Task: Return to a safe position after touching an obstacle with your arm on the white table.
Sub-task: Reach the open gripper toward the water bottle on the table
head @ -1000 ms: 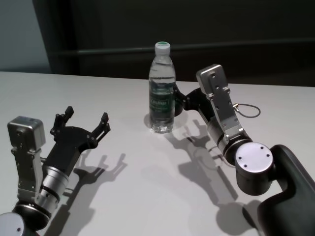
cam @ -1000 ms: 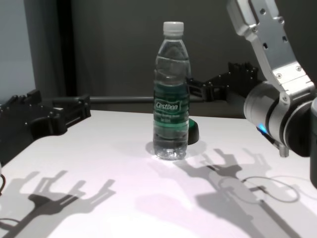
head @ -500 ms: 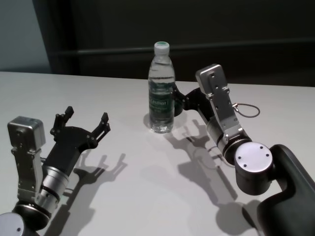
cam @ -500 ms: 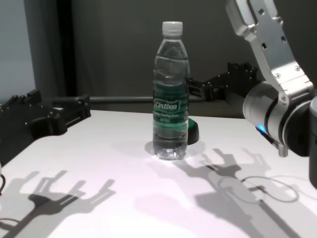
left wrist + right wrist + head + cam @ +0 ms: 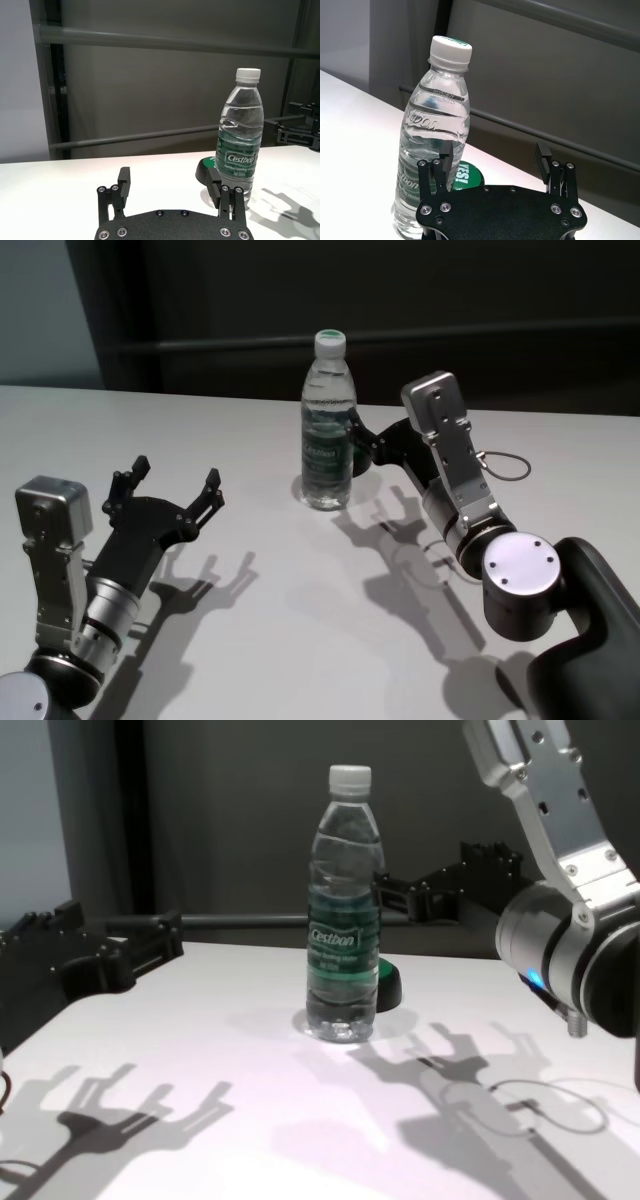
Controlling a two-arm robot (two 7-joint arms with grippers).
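Note:
The obstacle, a tall clear water bottle with a white cap and a green label, stands upright on the white table. It also shows in the chest view and both wrist views. My right gripper is open just right of the bottle at label height. One of its fingertips is against or very close to the bottle's side; I cannot tell if they touch. My left gripper hangs open and empty over the near left of the table.
A small dark dome with a green top sits just behind and right of the bottle. A thin cable loop hangs from my right arm. A dark wall with a rail runs behind the table's far edge.
My right arm has shifted slightly to the right and toward me. The bottle's base has slid a touch to the left but it stays upright. The left arm has not moved.

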